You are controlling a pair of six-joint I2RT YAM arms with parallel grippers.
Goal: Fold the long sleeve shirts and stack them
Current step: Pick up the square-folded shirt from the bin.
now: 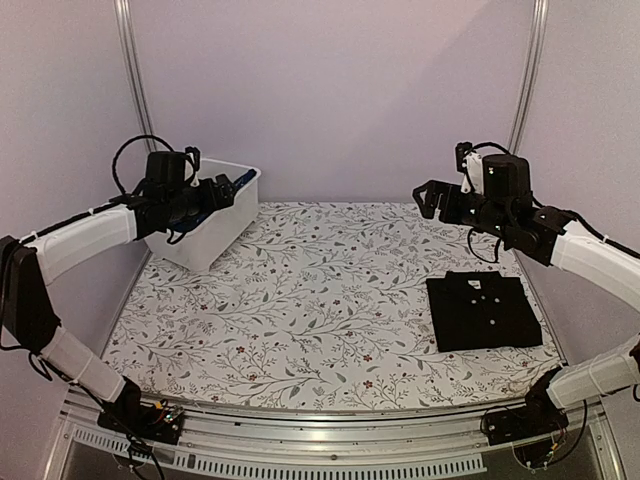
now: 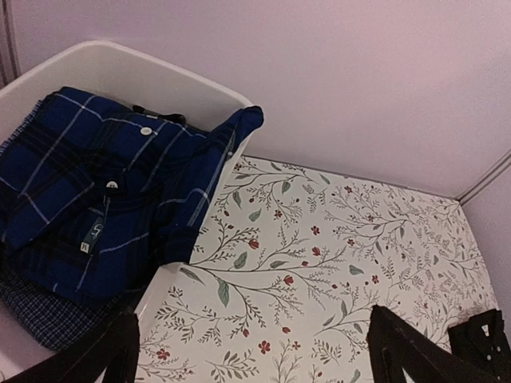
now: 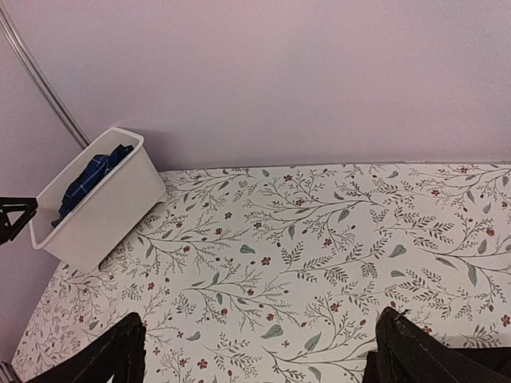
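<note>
One long sleeve shirt, navy-and-blue plaid (image 2: 88,199), lies crumpled in a white bin (image 2: 120,60) at the table's back left, one corner draped over the rim. The other, plain black (image 1: 483,312), lies folded flat with its collar and white buttons up at the table's right side. My left gripper (image 1: 218,190) hovers over the bin's near rim, open and empty (image 2: 255,339). High above the table's back right, beyond the black shirt, my right gripper (image 1: 430,197) hangs open and empty (image 3: 259,347).
The table (image 1: 320,290) wears a floral cloth. Pale walls with metal corner posts (image 1: 135,80) close in the back and sides. In the right wrist view the bin (image 3: 104,207) sits at the far left with the plaid shirt (image 3: 92,175) inside.
</note>
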